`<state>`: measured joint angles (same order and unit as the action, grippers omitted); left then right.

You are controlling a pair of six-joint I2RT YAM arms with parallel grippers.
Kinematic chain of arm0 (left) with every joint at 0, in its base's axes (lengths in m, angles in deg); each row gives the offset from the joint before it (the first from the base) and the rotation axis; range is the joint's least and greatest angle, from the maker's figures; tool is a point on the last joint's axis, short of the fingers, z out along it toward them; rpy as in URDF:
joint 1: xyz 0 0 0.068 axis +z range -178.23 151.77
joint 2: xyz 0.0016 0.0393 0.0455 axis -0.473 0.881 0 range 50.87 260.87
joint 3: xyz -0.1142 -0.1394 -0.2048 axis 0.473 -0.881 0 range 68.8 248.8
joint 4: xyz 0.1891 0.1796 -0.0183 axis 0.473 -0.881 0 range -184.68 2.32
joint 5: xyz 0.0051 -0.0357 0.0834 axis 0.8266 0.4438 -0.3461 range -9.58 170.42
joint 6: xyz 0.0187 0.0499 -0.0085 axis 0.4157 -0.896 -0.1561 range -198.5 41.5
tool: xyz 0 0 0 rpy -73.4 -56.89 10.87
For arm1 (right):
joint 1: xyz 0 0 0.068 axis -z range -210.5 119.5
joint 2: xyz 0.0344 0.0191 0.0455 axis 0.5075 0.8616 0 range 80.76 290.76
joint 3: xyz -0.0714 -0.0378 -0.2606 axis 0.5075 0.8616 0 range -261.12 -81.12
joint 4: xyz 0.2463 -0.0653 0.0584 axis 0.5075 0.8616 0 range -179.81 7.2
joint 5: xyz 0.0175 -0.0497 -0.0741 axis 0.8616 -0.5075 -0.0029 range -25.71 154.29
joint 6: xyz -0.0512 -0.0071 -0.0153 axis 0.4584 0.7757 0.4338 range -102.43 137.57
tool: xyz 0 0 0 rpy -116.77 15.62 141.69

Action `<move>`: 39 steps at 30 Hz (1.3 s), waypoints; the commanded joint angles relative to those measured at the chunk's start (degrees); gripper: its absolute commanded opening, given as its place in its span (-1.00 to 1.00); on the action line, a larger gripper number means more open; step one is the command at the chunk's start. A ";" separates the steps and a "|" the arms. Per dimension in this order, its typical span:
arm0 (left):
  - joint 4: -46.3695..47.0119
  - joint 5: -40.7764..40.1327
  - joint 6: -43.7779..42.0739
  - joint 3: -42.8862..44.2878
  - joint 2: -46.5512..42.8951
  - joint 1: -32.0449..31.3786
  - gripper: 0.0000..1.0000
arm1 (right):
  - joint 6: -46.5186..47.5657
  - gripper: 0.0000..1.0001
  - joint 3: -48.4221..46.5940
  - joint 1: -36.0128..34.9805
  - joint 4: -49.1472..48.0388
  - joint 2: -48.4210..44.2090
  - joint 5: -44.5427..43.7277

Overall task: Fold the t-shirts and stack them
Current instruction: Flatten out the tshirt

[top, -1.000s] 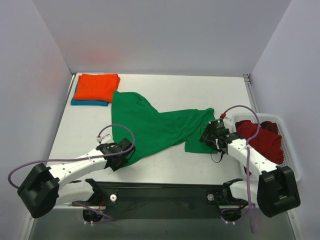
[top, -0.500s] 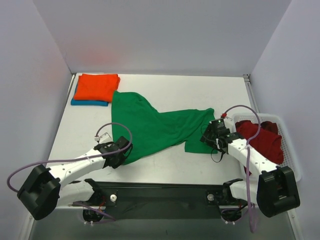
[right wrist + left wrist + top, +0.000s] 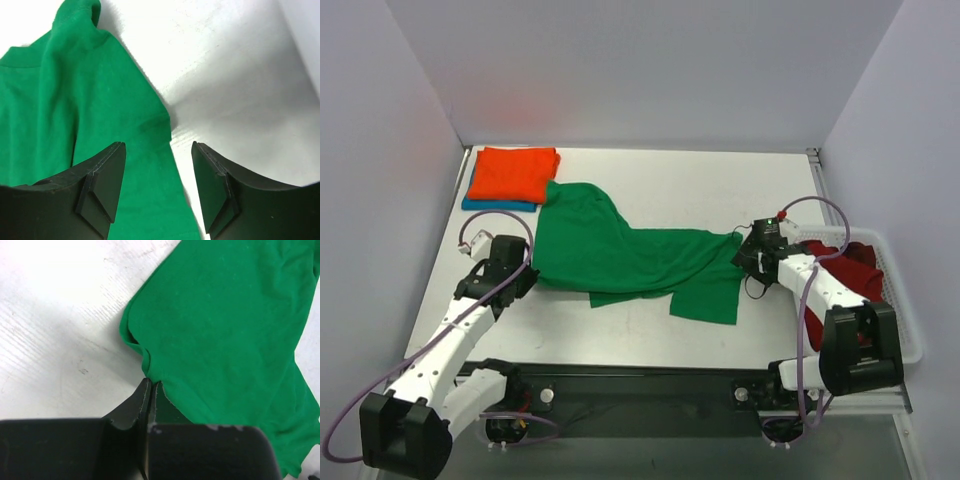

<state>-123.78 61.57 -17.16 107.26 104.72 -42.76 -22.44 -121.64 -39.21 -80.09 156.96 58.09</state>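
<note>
Far left, back corner of the table [image 3: 720,185]: folded orange t-shirt [image 3: 512,172] stacked on folded teal t-shirt [image 3: 496,205], only a teal strip showing at the near edge. Seen from the top camera only.

Left gripper [image 3: 523,268] sits at the left edge of the green t-shirt [image 3: 620,255]. Top view can't resolve the jaws. Left wrist view does: left gripper [image 3: 151,384] has its fingers pressed together, with a pucker of green hem pinched at the tips and cloth fanning away up and right over bare white table.

Green t-shirt is mid-table, unfolded and rumpled, stretched left to right between the two arms, its back-left corner touching the orange/teal stack.

Right gripper [image 3: 744,252] is at the shirt's right end. Right wrist view: right gripper [image 3: 158,150] has its fingers spread wide, nothing clamped; the green edge runs under the gap, cloth below the left finger, bare table below the right. A rolled green bit at top left shows in this view only.

Far right: dark red t-shirts [image 3: 858,268] heaped in the white basket [image 3: 910,325], partly hidden by the right arm, visible from the top only.
</note>
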 commanded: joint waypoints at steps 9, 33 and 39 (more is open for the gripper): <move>4.02 5.75 -4.83 1.44 0.38 0.99 -1.00 | -1.47 -0.08 -0.62 0.01 -5.93 8.34 -1.71; 0.06 5.41 -11.24 32.89 0.64 5.20 -1.00 | -1.13 -1.00 -22.49 0.27 11.81 -21.88 4.09; 1.12 5.49 -12.03 46.68 3.72 5.30 -1.00 | -0.25 -1.00 -37.50 0.27 16.12 -23.47 3.91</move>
<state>-124.13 67.60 -27.70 148.02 106.97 -37.86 -23.92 -153.24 -39.16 -68.05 133.80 62.01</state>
